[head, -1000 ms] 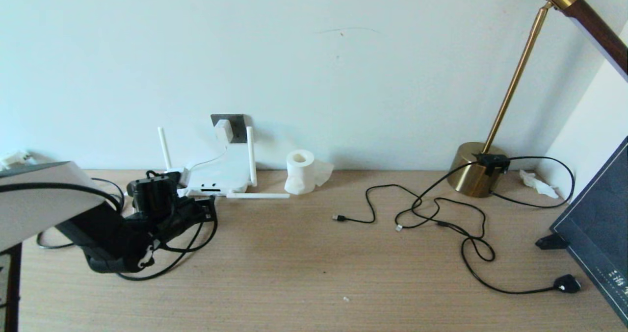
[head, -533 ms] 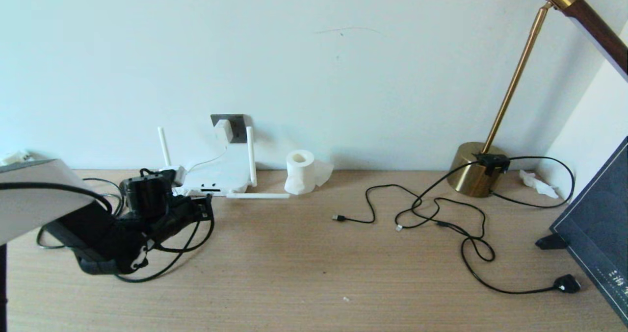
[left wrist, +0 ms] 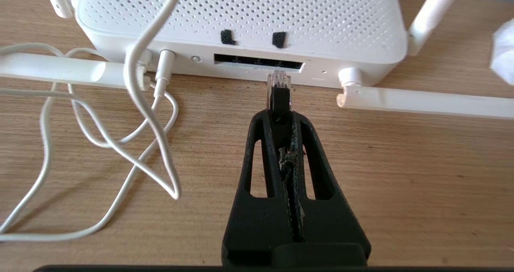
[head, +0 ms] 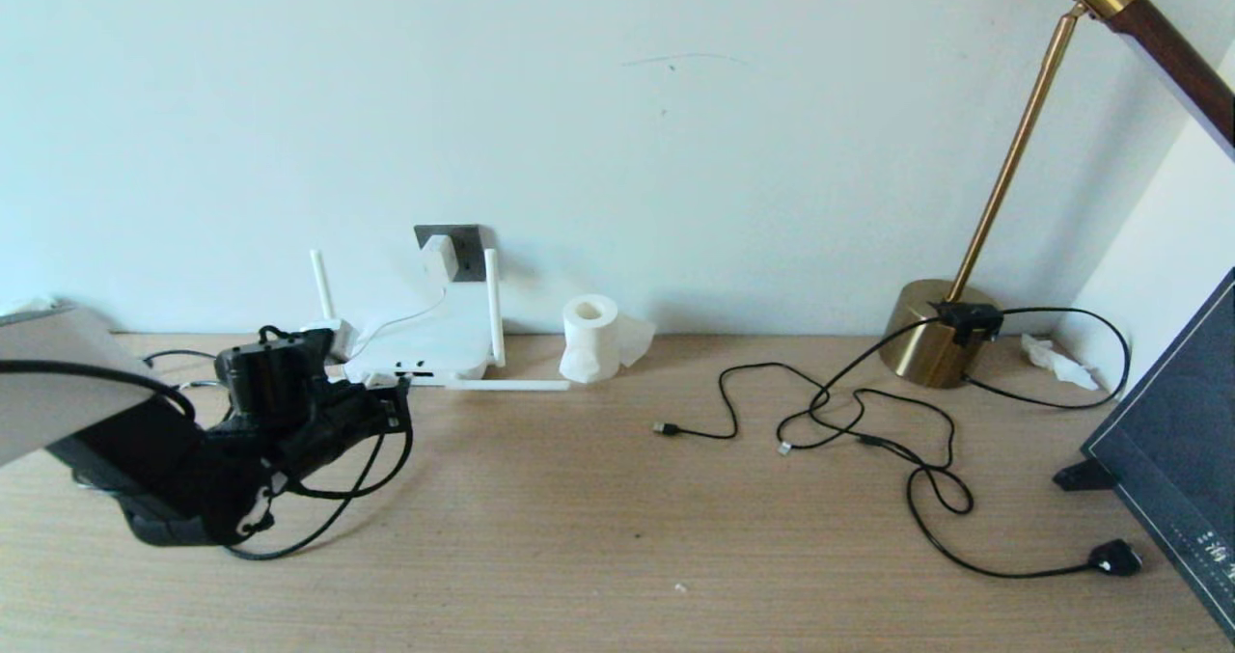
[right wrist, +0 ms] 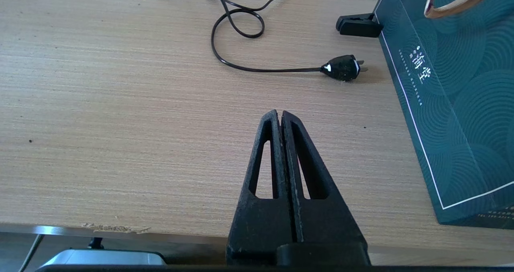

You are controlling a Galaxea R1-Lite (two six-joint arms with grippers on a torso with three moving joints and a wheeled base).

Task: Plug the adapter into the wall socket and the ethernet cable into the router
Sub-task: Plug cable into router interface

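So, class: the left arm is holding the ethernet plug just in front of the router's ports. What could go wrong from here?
1. The ethernet cable plug's clear tip sits at the lower edge of the router port strip; it may catch the rim instead of entering.
2. The light router could slide back when pushed.
3. The left gripper jaws pinch only the plug's rear, so it may tilt or slip.
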